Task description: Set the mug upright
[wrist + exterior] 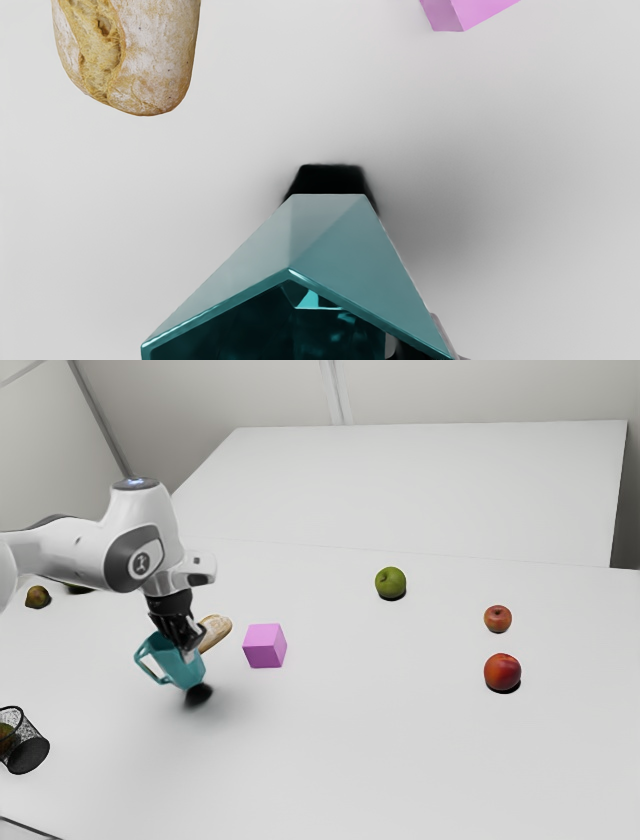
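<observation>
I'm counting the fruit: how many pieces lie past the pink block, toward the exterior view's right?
3: a green apple and, further toward that side, a small reddish fruit with a larger reddish fruit nearer the camera.

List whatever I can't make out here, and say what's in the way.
- Much of the mug's inside: wrist view, cut off by the bottom edge.
- One end of the bread: exterior view, behind the mug.
- A dark thing: exterior view, mostly behind the arm.
- Part of the mesh basket: exterior view, cut off by the left edge.
</observation>
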Controlling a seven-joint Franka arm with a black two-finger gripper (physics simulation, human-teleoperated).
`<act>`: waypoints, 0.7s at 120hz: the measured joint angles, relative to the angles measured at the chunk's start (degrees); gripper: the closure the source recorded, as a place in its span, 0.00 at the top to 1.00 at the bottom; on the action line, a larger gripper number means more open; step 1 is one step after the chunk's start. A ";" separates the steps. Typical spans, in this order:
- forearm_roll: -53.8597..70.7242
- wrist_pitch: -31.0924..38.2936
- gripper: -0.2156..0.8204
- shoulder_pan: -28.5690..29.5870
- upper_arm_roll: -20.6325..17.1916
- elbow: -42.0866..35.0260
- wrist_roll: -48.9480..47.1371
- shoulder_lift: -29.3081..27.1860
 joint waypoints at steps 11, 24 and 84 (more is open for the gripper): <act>0.59 1.73 0.03 0.08 -0.27 0.13 -1.99 0.68; 0.68 3.23 0.03 0.04 -0.72 0.26 -4.00 1.24; 0.32 6.19 0.03 0.04 -1.76 3.88 -9.78 6.60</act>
